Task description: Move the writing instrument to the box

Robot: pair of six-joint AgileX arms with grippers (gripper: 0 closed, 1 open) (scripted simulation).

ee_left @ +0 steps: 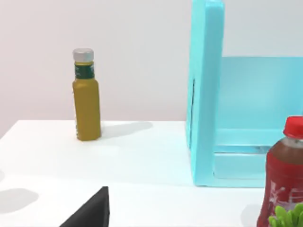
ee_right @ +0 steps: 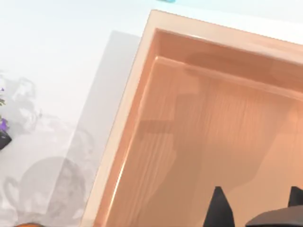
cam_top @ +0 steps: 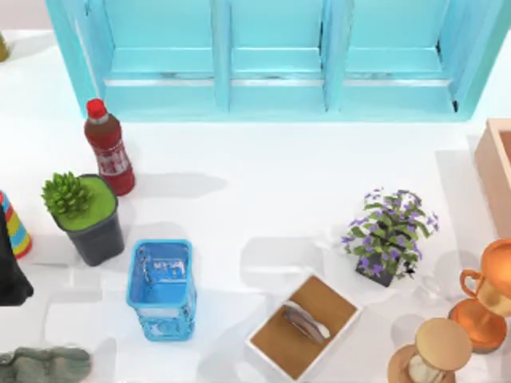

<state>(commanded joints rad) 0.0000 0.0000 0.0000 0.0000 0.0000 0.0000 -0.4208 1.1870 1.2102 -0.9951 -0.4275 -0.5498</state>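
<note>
The box (cam_top: 497, 156) stands at the table's right edge, towards the back, and the top view's border cuts it off. From my right wrist I look down into its open top: thick, plain peach-tan walls and a darker reddish-brown floor, with what seems a faint wood grain.

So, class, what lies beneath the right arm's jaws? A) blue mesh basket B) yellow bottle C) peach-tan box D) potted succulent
C: the right gripper hangs over the peach-tan box, its reddish-brown floor beneath the open jaws; the left arm sits at the table's left edge.
</note>
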